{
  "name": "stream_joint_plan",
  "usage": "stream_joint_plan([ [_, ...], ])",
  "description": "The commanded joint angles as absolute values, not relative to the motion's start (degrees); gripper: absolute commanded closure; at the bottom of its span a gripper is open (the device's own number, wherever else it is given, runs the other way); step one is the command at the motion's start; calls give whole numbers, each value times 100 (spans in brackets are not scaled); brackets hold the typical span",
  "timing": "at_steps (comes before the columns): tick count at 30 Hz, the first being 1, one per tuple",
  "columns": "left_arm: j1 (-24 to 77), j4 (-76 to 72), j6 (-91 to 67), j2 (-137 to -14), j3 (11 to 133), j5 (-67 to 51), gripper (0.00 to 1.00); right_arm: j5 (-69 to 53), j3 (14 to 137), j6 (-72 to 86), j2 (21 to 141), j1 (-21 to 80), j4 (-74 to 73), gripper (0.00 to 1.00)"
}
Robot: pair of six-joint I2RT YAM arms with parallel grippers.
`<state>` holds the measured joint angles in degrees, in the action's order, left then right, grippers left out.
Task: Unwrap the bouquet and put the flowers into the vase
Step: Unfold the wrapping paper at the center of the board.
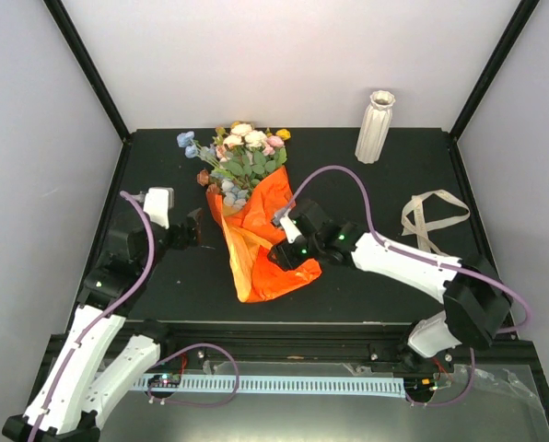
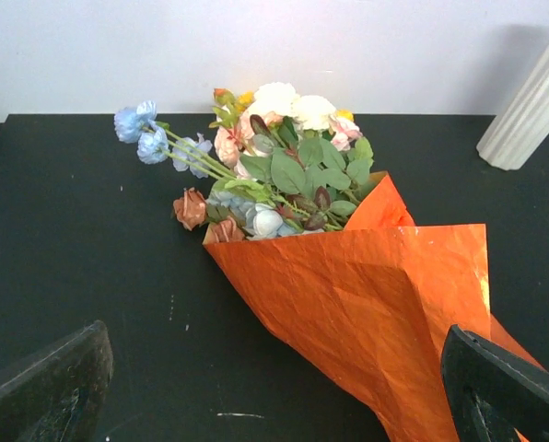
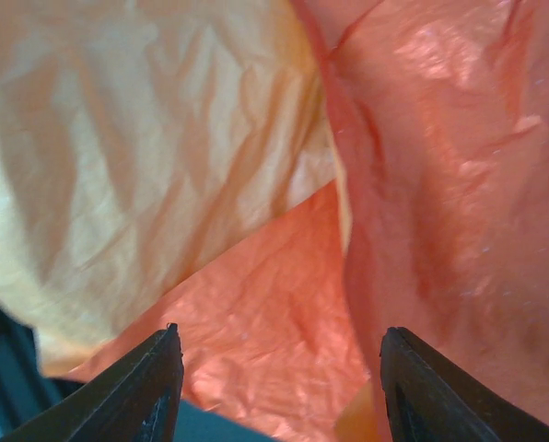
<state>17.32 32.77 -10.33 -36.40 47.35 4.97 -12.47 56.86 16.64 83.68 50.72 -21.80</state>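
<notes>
On the black tabletop (image 1: 173, 290), your right pincer (image 3: 279, 345) sits parted close over the orange paper (image 3: 256, 304) of the bouquet (image 1: 256, 241) near its lower end, your left pincer (image 2: 274, 330) gapes empty just left of it, the flowers (image 1: 242, 152) fan out toward the back wall (image 1: 284, 55), and the vase (image 1: 376, 127) stands upright back right, well apart.

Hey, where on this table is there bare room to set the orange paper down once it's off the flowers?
The black table is bare at back right between the vase and the ribbon, and near the front edge between the left gripper and the bouquet. The middle is crowded: the bouquet lies there with the right gripper over its paper.
</notes>
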Motion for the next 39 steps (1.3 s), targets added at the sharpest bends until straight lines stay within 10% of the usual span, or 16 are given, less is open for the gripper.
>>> stream_joint_plan([
  [1,1705,3386,-1055,-3651,4882,576,1,-455,6187,1226,8744,5079,-2683,39],
  [8,1705,3287,-1011,-3542,4799,520,1,-411,6690,984,9518,5073,-2888,44],
  [20,1710,3241,-976,-3602,4762,396,1,805,6635,1458,9372,4952,-2864,98],
  [39,1714,3107,-1117,-3745,4771,-152,1,1102,4995,3086,8205,4157,-1723,99],
])
